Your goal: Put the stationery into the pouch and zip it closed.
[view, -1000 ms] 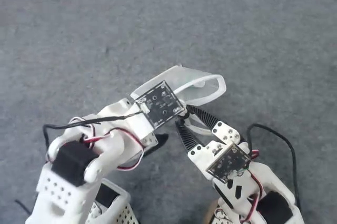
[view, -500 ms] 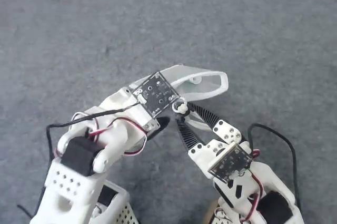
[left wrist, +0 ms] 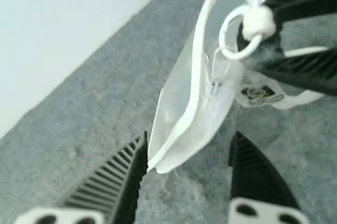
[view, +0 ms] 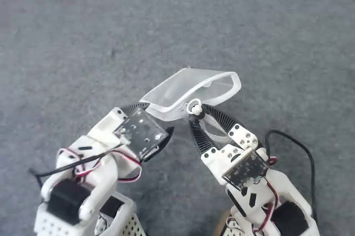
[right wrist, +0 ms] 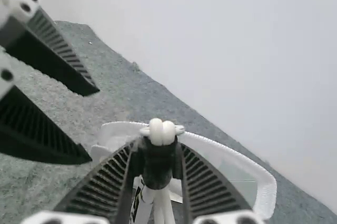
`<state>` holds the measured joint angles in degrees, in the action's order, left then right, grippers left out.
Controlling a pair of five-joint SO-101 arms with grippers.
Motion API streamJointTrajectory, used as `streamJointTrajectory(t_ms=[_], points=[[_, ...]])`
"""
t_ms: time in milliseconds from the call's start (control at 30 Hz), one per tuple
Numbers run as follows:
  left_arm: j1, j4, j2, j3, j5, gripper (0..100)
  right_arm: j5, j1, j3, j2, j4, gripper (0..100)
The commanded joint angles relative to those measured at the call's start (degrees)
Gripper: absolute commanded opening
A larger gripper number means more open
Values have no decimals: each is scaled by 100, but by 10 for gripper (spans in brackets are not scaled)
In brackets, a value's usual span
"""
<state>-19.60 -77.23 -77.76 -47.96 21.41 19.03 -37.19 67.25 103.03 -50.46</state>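
Your right fingers (view: pixel 217 118) pinch the zipper pull (view: pixel 194 106) of the pouch (view: pixel 194 86) at mid-surface (view: pixel 83 53), its long axis running 8 to 2 o'clock, its 8 o'clock end just between your spread left fingers (view: pixel 165 135); I cannot tell its contents.

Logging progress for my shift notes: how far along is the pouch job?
Done: cannot tell; what the pouch holds is unclear. In hand: right gripper shut on the zipper pull, left gripper open around the pouch's end. Left: finishing the zip, if not closed.
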Motion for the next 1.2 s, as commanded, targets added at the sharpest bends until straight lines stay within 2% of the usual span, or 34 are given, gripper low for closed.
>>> streamJointTrajectory(t_ms=[0,167,533,800,1000,1167], points=[[-158,536,88,-259,53,238,-211,84,-185,110,163,6],[-440,1037,97,-681,62,238,-229,84,-185,110,163,6],[-431,2848,53,-1912,53,232,-211,84,-167,110,127,6],[-475,2963,44,-1956,18,13,-255,277,-123,110,215,6],[-422,2866,44,-2000,9,9,-651,998,422,101,1244,6],[-413,2848,44,-2088,-35,9,-923,1332,554,101,1613,6]])
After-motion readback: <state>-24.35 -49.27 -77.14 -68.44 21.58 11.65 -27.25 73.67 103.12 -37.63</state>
